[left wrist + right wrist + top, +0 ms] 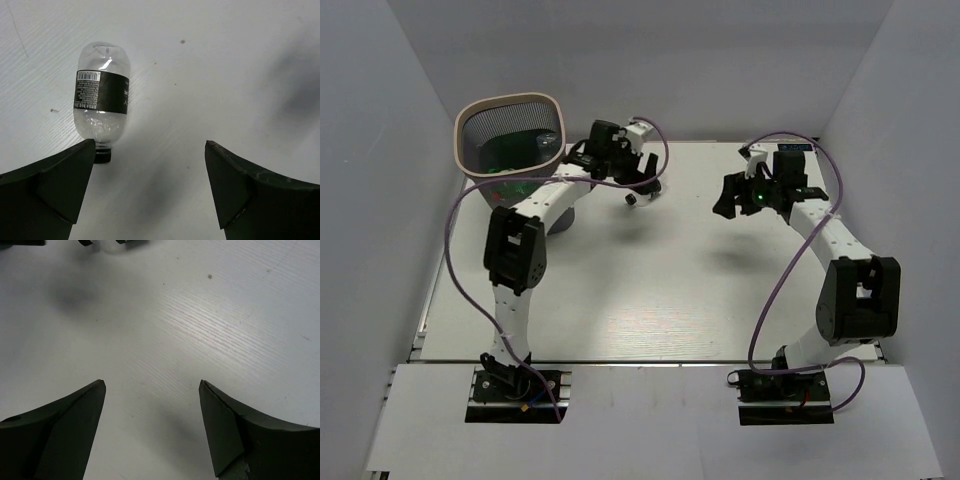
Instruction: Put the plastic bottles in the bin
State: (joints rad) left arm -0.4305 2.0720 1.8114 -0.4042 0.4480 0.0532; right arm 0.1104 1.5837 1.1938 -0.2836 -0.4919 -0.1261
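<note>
Left wrist view: left gripper is hovering spread apart beside a bottle; right gripper is gaping too

Bottle cap partly behind a finger of the left hand, bin contents a green blur, dark shapes cut by top edge

We look down from above and behind over the whole table, far enough to hold the left arm and the right arm. Each wrist camera hangs close over the table, facing down past its own jaws. All three views share the table's far middle, and the left wrist view frames a bottle close up.
</note>
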